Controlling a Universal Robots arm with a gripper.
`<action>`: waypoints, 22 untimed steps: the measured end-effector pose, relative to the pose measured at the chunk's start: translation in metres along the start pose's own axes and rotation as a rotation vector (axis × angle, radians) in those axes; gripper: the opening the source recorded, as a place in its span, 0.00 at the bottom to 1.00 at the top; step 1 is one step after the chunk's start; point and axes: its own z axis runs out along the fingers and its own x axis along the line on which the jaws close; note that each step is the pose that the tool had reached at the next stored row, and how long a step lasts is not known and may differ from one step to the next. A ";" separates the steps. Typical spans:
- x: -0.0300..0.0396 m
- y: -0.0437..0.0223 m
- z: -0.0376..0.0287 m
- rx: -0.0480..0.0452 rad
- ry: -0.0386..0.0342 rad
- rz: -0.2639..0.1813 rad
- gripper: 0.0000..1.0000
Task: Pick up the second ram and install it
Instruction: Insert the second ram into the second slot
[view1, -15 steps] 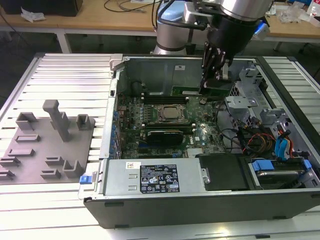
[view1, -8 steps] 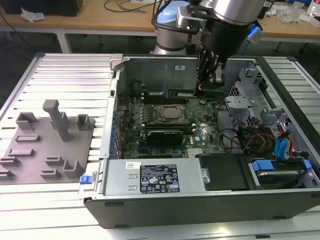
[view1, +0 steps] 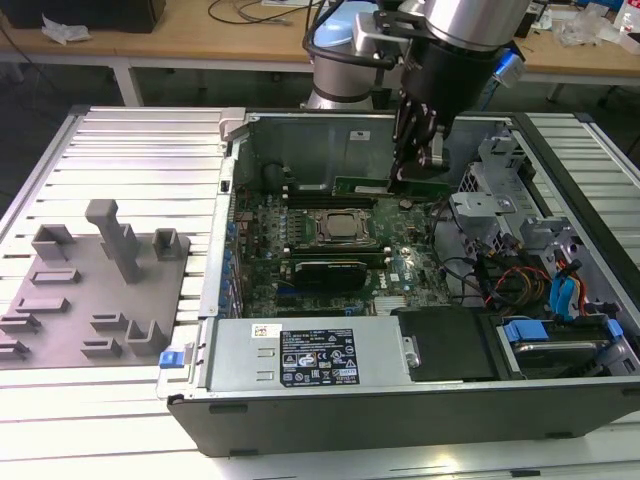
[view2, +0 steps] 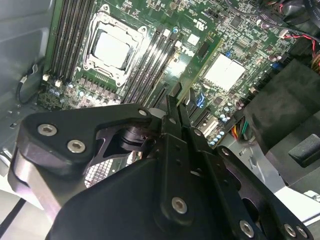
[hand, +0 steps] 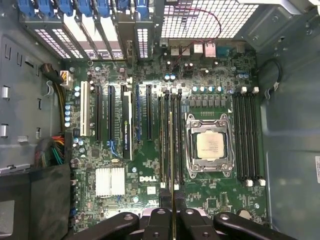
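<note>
1. Claw first: its dark fingers are clamped narrow on the second ram, the thin green stick, gripping it by one long edge. In the exterior view it hangs inside the open computer case, above the far part of the motherboard. In the second wrist view the claw pinches the stick, which runs edge-on away from the fingertips. In the first wrist view the claw holds the stick as a thin line lying along the memory slots just beside the processor socket.
2. Worktop: ribbed and light metal, it carries the case, which lies on its side with the open face up.
3. Grey parts holder: it sits on the worktop toward the exterior view's left, beside the case and well apart from the claw, with upright posts and shallow pockets.
4. Power supply: a long silver box with a label, along the near wall of the case.
5. Drive bay: in the corner toward the exterior view's right, with blue tabs and a bundle of coloured cables.
6. Black rectangular card: it stands in the board just nearer the camera than the processor.
7. Processor: square and silver, seated in its latched socket mid-board; in the first wrist view it lies between two banks of memory slots.
</note>
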 end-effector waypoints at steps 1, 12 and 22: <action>0.0001 0.0023 0.0008 0.0000 -0.0001 0.000 0.13; 0.0008 0.0099 0.0154 0.0000 0.0000 0.000 0.13; 0.0015 0.0097 0.0317 0.0000 0.0001 0.000 0.13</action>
